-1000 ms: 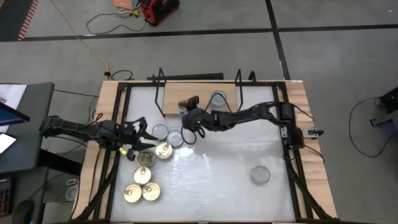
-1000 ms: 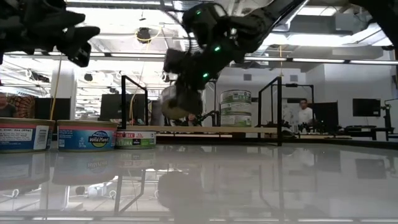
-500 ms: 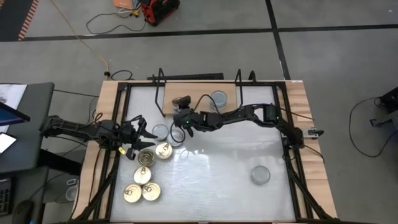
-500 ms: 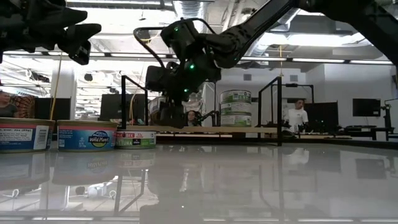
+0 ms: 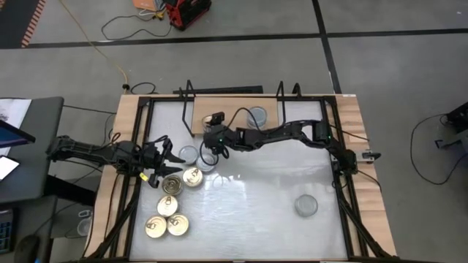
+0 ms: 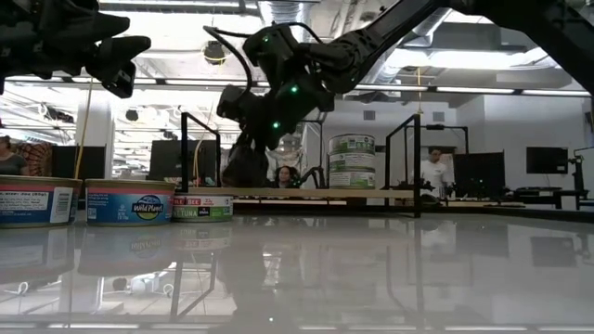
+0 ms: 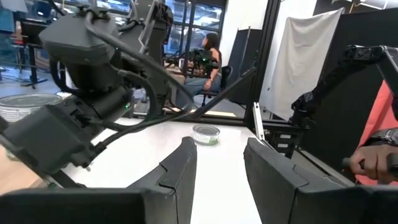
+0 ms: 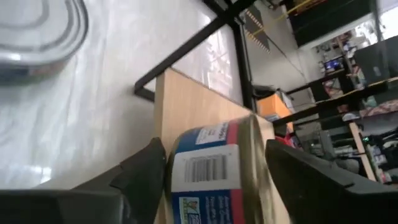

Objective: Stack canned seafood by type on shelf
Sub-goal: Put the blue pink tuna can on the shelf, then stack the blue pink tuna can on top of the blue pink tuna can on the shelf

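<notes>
1. The right gripper point(image 8: 199, 180) stands over the shelf point(image 5: 234, 115), its jaws spread apart around a blue-and-red labelled tin point(image 8: 214, 168) that rests on the wood.
2. Lift clear without nudging it.
3. The left gripper point(image 5: 167, 155) hovers near the gold-lidded tins point(image 5: 175, 184), jaws partly apart and empty.
4. Silver-lidded tins point(image 5: 189, 154) wait beside the shelf.
</notes>
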You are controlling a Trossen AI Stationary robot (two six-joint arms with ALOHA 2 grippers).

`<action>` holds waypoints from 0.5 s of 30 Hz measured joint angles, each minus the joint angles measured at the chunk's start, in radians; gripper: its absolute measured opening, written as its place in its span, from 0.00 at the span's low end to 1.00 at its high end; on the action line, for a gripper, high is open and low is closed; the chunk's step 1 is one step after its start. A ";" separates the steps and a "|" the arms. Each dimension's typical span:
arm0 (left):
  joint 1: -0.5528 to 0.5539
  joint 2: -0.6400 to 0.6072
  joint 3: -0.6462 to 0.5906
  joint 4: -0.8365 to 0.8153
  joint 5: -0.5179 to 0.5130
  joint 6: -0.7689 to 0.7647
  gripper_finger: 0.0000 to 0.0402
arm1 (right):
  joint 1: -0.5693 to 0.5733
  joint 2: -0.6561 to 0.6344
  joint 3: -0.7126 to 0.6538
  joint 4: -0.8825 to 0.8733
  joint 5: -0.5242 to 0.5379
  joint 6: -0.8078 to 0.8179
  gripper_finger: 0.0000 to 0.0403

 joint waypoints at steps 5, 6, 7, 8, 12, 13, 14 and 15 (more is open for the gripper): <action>0.000 0.000 0.000 -0.010 0.000 0.000 0.31 | -0.007 0.000 0.000 -0.015 -0.001 0.028 0.85; 0.000 0.000 0.000 -0.013 0.000 0.000 0.31 | -0.007 0.000 0.000 -0.017 -0.001 0.037 0.86; 0.000 0.000 0.000 -0.016 0.000 0.000 0.31 | -0.009 0.000 0.000 -0.019 -0.001 0.046 0.87; 0.000 0.000 0.000 -0.016 0.000 0.000 0.31 | -0.012 0.000 0.000 -0.020 -0.001 0.055 0.88; 0.000 0.000 0.000 -0.015 0.001 0.000 0.31 | 0.000 0.000 0.008 -0.019 -0.001 0.067 0.88; 0.000 0.000 0.000 -0.015 0.001 0.000 0.31 | 0.008 0.000 0.013 -0.022 -0.001 0.067 0.88; 0.000 0.000 0.000 -0.015 0.001 0.000 0.31 | 0.019 0.000 0.022 -0.030 0.000 0.067 0.88; 0.000 0.000 0.000 -0.015 0.001 0.000 0.31 | 0.032 0.000 0.035 -0.043 0.000 0.063 0.88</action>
